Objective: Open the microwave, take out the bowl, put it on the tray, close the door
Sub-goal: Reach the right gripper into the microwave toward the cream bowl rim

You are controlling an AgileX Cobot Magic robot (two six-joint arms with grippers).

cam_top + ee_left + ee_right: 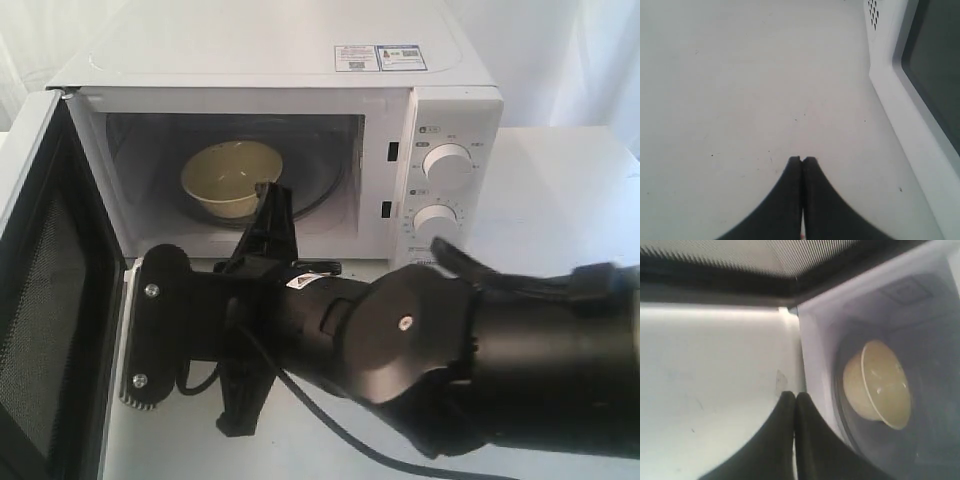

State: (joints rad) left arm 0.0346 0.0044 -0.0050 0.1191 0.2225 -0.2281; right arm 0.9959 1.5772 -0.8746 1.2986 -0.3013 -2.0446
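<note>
The right arm's black bulk fills the foreground. At its far end the right pincer (268, 192) has its jaws pressed together on nothing, tips raised at the mouth of the microwave (270, 60), just short of the cavity. The right wrist view agrees: the right pincer (792, 396) is closed over the white table (705, 390) at the sill, with the bowl (880, 385) beyond it inside. The bowl (232, 178) sits upright on the glass turntable, left of centre in the cavity, untouched. The door (40, 300) is swung wide to the left, so opening looks done and taking out the bowl is the step in hand.

To do it well, I judge the jaws must part before going in, since closed tips would only shove the glossy bowl back. Put one finger inside the near rim and one outside, then close firmly, because the glaze may slip under a shallow bite. Lift only slightly, clear of the cavity roof, and draw straight out over the sill. The left pincer (802, 161) is also closed and empty, well above the table. No tray shows in any view.
</note>
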